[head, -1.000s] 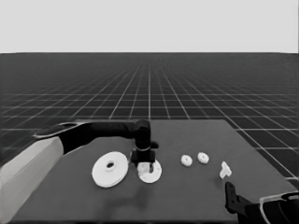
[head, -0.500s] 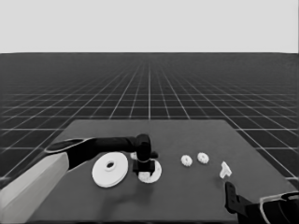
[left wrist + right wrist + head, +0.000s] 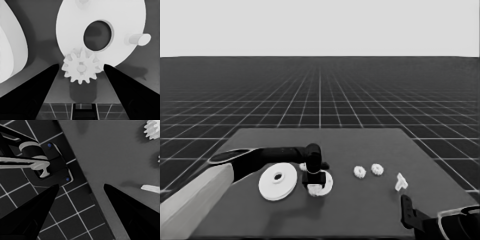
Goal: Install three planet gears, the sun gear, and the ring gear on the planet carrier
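The right tool (image 3: 408, 212) waits at the table's (image 3: 360, 210) near right corner, low in the head view; its wrist view shows its two fingers spread wide with nothing between them, hanging over the table's edge and the floor grid. A thin white piece (image 3: 401, 182) lies just beyond it, and two loose gears (image 3: 359, 172) (image 3: 377, 169) lie side by side farther in, well apart from the working arm.

The left tool (image 3: 314, 181) stands over the smaller round part (image 3: 325, 183) near the table's middle. In the left wrist view its fingers (image 3: 37, 92) are held apart, one on each side of a gear (image 3: 81, 68) without touching it. That gear sits on the near rim of the smaller round part (image 3: 75, 30), just at the edge of its wide dark hole. A short peg (image 3: 137, 39) sticks up from the part's far side of the hole.

Just beside the left tool, on its outer side, lies the larger round part (image 3: 277, 182), flat on the table and close to the smaller one. Another small gear (image 3: 303, 166) peeps out behind the tool's wrist.

The left arm reaches in from the near left corner, pale grey low down, black toward the wrist, running nearly level across the table, then bending straight down at the tool.
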Action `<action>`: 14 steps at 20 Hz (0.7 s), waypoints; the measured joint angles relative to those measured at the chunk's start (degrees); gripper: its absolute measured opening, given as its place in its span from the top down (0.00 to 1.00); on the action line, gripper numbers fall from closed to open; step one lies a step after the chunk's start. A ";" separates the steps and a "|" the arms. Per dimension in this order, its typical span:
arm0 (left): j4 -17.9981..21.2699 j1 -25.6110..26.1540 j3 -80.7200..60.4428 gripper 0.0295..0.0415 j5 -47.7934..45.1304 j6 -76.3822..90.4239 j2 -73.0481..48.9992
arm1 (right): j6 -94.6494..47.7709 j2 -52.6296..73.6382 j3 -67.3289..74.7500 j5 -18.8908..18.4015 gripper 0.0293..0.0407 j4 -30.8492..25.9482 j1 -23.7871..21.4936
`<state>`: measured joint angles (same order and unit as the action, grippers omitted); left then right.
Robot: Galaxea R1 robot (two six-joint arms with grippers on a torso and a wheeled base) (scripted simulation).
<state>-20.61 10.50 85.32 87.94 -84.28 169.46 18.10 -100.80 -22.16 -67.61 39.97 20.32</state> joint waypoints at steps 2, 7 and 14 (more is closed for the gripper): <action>6.04 -6.08 -4.43 0.25 1.63 -3.13 -0.92 | 0.00 0.00 0.00 0.00 0.19 0.00 0.00; 9.44 -9.56 -5.54 0.25 1.80 -4.03 -1.06 | 0.00 0.00 0.00 0.00 0.19 0.00 0.00; 13.46 -12.44 23.19 0.25 -2.36 23.70 -0.50 | 0.00 0.00 0.00 0.00 0.19 0.00 0.00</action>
<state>-7.16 -1.94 108.51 85.59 -60.58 168.96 18.10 -100.80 -22.16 -67.61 39.97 20.32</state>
